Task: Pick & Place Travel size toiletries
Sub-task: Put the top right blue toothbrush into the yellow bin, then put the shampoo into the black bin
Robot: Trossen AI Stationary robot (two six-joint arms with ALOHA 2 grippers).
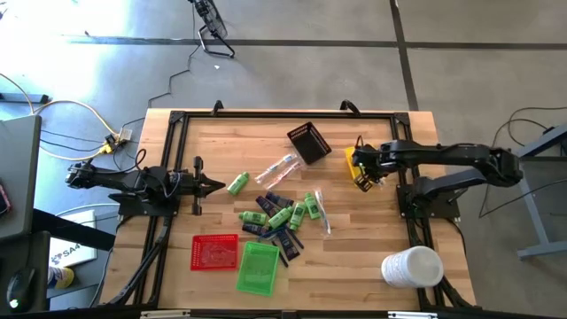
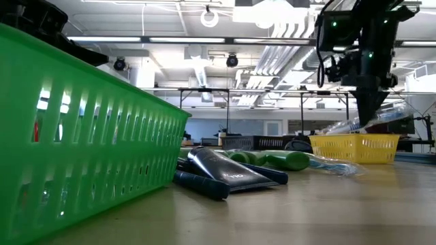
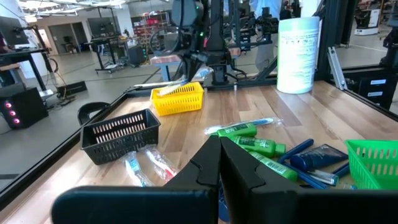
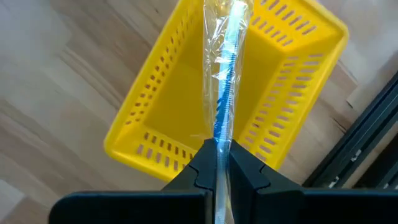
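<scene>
Currently a clear-wrapped stick [image 4: 225, 93] is held clamped in the right gripper [image 4: 222, 163], directly above the yellow tray [image 4: 158, 127] beneath it; release is best made low and centred, while the left gripper [image 3: 219, 163] is kept shut beside the pile.

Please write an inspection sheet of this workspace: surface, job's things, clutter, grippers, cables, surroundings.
Surface: wooden table inside a dark frame.
Job's things: green bottles, dark packets and wrapped sticks lie in a pile mid-table; one wrapped blue stick is held over the yellow tray.
Clutter: black tray, red tray, green tray, white cylinder.
Grippers: right gripper shut on the stick; left gripper shut, empty, at the table's left.
Cables: loose cables on the floor, left.
Surroundings: open workshop hall; people in the far background.
</scene>
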